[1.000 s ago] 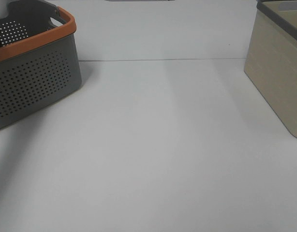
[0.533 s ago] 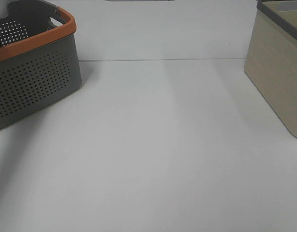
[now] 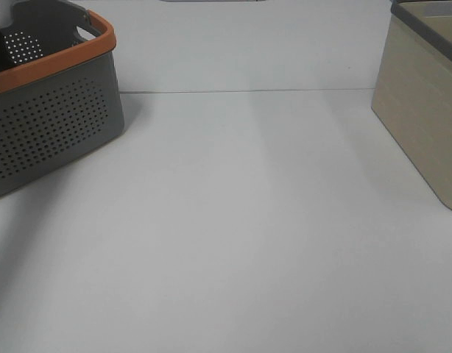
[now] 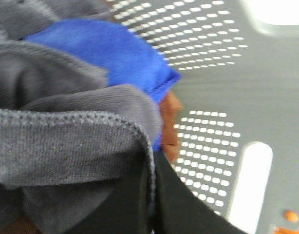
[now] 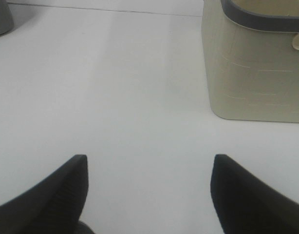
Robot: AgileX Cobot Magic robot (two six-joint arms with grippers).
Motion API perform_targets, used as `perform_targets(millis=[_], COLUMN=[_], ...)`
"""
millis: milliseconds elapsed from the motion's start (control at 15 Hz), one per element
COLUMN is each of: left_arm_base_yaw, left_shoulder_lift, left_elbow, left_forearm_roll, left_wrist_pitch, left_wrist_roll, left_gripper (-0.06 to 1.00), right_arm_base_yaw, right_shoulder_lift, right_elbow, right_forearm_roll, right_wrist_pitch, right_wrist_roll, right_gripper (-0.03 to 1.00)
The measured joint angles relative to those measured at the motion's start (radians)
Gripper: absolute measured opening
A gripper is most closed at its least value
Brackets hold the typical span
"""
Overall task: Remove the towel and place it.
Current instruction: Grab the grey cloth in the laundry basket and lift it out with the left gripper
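The white table (image 3: 241, 220) carries two containers, set well apart. A grey perforated basket (image 3: 49, 125) with an orange rim stands far left. A beige bin (image 3: 421, 125) with a dark rim stands far right.

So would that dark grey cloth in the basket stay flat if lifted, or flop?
Probably flop: the dark grey plush cloth with stitched edge lies in soft folds. Its fuzzy weave should grip rather than slip. It may drag the blue cloth bunched against it.
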Motion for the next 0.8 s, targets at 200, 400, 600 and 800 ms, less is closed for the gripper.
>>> perform_targets(millis=[200, 400, 600, 800], left_arm_base_yaw=[0.000, 0.000, 0.000, 0.000], left_shoulder_lift=[-0.085, -0.157, -0.219, -0.301], left_elbow=[0.000, 0.000, 0.000, 0.000], left_forearm_roll=[0.000, -0.018, -0.010, 0.022], left_wrist_pitch=[-0.224, -0.287, -0.284, -0.285], left_wrist_roll=[0.147, 0.146, 0.154, 0.165], left_gripper=[0.00, 0.00, 0.00, 0.00], right_arm_base_yaw=[0.000, 0.000, 0.000, 0.000], right_shoulder_lift=[0.000, 0.000, 0.000, 0.000], right_elbow=[0.000, 0.000, 0.000, 0.000], right_forearm_roll=[0.000, 0.000, 0.000, 0.000], right_wrist_pitch=[0.000, 0.000, 0.000, 0.000], right_wrist_roll=[0.000, 0.000, 0.000, 0.000], right_gripper=[0.70, 0.70, 0.70, 0.70])
